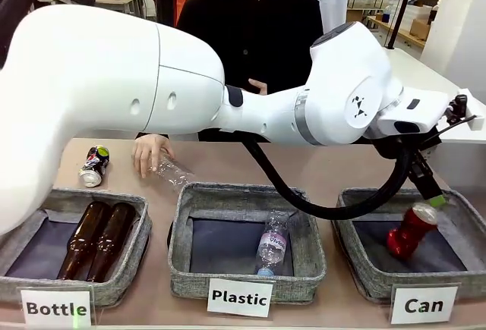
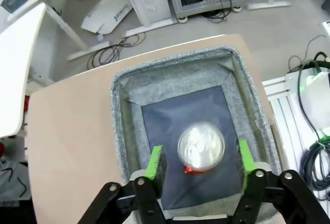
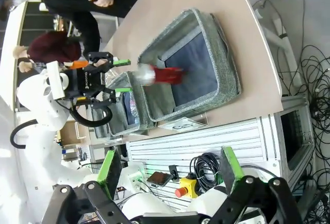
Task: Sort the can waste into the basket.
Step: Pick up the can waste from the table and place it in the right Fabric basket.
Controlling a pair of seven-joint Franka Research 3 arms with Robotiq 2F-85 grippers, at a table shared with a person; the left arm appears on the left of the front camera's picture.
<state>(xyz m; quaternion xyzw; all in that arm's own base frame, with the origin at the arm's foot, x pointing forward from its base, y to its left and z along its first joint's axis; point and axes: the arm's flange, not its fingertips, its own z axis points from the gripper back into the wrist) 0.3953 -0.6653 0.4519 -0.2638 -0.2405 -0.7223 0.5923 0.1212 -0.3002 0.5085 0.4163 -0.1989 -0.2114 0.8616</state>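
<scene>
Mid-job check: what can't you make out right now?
Red can: left wrist view, silver end hides its body.
Same can: right wrist view, blurred; resting or falling unclear.
Dark can: front view, print too small.
Can basket: front view, right corner cut off by edge.

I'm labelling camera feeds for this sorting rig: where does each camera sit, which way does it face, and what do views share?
Front view: between the arms, facing across the table at the person; the left arm crosses to the Can basket.
Left wrist view: above that basket, looking down; its open left pincer flanks the red can.
Right wrist view: high off the table's end, rolled sideways, looking down; open right pincer at bottom.
Shared: all three show the red can and Can basket.
</scene>
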